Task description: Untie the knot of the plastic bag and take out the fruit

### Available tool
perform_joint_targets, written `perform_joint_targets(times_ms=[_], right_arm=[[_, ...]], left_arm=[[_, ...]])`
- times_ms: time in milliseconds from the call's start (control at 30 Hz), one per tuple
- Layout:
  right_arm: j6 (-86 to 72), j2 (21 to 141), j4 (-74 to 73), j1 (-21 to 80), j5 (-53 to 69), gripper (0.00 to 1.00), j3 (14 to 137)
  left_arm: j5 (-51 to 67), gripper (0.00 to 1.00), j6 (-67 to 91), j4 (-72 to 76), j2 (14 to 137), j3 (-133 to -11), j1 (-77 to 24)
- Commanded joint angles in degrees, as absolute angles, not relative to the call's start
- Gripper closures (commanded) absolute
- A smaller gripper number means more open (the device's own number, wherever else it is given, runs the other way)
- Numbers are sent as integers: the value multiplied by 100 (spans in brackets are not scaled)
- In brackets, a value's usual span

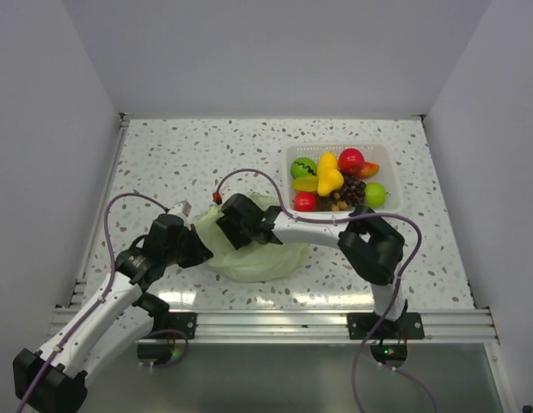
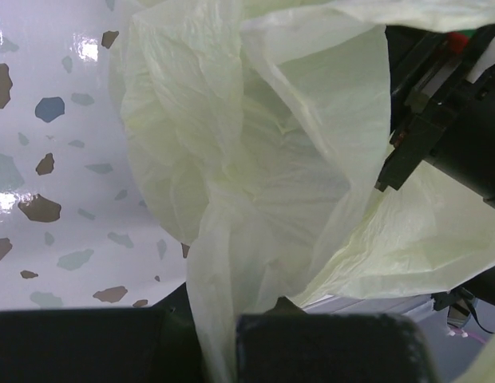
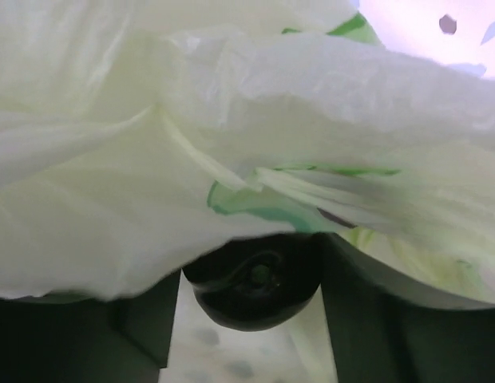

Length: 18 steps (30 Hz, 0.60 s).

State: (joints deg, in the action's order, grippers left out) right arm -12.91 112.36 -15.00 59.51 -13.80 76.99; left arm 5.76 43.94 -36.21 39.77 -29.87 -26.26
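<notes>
Pale green bag (image 1: 260, 258) in left gripper (image 2: 207, 347)

Counter (image 1: 206, 155): plastic bag (image 1: 271, 258) lies at centre, toward the near edge, ahead of both arm bases. Basket (image 1: 335, 146) sits behind and to the right of the bag, its near-left corner close to the bag's far side. Fruit (image 1: 329, 179) lies piled in the basket. Left tool (image 1: 196, 241) is at the bag's left edge, touching it. Right tool (image 1: 249, 234) is on top of the bag.
</notes>
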Motion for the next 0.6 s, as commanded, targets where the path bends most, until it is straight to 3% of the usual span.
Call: perform_joint_targets(times_ms=[0, 67, 167, 367, 567], right_arm=[[-1266, 11110, -1081, 5941, -1494, 47, 7779], [-1248, 10943, -1055, 5950, -1433, 65, 7682], [-1187, 10434, -1239, 5950, -960, 74, 7594], [-1098, 9090, -1976, 5950, -98, 78, 7795], [-1055, 8227, -2890, 5652, -1001, 80, 8533]], left_arm=[[545, 100, 4377, -3551, 3911, -2927, -2610], [492, 100, 4386, -3586, 3902, -2944, -2610], [405, 100, 4412, -3665, 3876, -3014, -2610], [185, 100, 4403, -3832, 3902, -3251, -2610], [18, 100, 4360, -4008, 3894, -3550, -2610]])
